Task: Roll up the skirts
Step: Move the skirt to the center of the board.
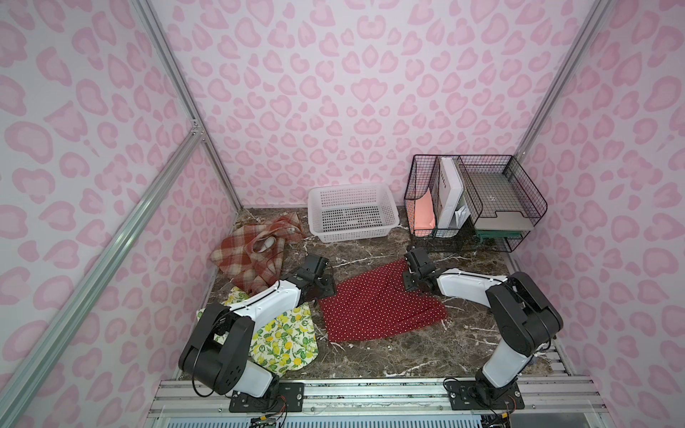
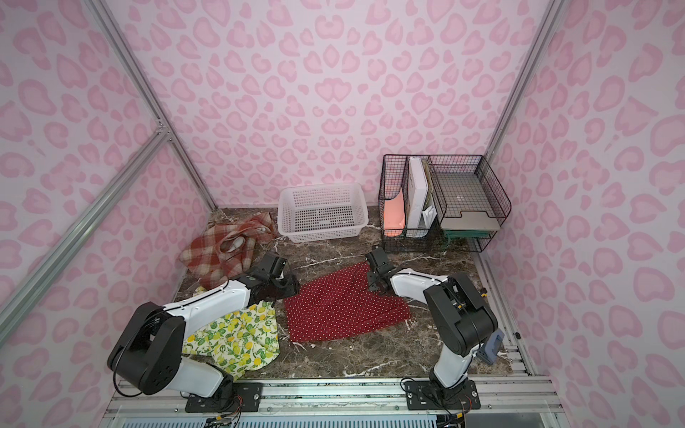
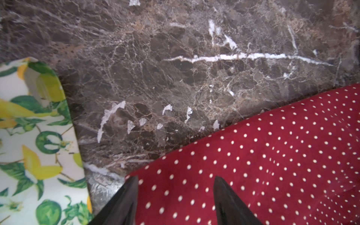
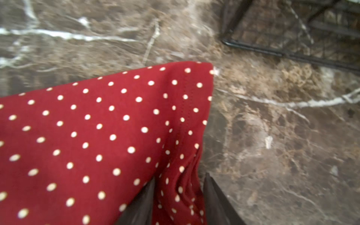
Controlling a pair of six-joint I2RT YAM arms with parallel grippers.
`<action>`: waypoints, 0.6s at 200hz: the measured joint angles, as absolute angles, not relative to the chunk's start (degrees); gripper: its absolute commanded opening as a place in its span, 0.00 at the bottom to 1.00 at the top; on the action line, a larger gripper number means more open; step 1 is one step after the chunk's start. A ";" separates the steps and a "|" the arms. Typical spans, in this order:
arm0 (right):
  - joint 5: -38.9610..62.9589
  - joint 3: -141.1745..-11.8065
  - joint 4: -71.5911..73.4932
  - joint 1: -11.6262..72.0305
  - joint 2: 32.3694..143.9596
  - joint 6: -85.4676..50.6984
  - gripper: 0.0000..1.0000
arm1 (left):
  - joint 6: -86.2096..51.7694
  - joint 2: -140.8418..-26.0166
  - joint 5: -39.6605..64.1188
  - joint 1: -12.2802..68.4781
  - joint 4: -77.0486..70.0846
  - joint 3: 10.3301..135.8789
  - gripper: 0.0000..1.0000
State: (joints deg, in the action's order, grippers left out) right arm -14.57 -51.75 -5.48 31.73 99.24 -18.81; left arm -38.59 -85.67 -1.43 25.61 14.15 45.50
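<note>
Three skirts lie on the table (image 1: 370, 355). The plaid skirt (image 1: 241, 259) is crumpled at the far left. The lemon skirt (image 1: 285, 341) lies nearer, partly under the left arm. The left gripper (image 3: 175, 179) is over the red skirt's (image 1: 378, 304) left corner, its two fingers wide apart and holding nothing. The red skirt lies spread in the middle, with one basket (image 1: 348, 186) behind it. The right gripper (image 4: 180, 175) straddles this skirt's bunched right edge, its fingers narrowly parted. One wire rack (image 1: 415, 178) stands far right.

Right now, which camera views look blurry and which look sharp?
Right wrist view: marble table and wire rack smeared by motion, red polka-dot skirt fairly crisp. Left wrist view: table sharp, lemon-print skirt slightly soft. Both top views: sharp and evenly lit.
</note>
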 measured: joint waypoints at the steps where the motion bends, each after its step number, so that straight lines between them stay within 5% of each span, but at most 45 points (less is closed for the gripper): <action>1: -14.72 -51.81 -5.50 31.77 99.22 -18.65 0.52 | -38.59 -85.69 -1.50 25.61 14.24 45.45 0.63; 30: -18.52 -52.51 -6.79 31.79 97.38 -17.80 0.58 | -39.05 -84.77 -4.93 25.23 16.58 45.10 0.66; 39: -19.73 -52.51 -7.46 31.79 96.40 -17.76 0.60 | -39.27 -84.71 -6.55 25.08 17.82 45.84 0.79; 68: -22.35 -52.12 -9.41 31.22 93.49 -17.87 0.61 | -40.32 -82.67 -8.08 24.14 17.76 45.06 0.84; 120: -16.25 -44.49 -9.61 27.46 84.53 -20.18 0.61 | -42.26 -75.50 12.08 16.34 2.22 33.19 0.79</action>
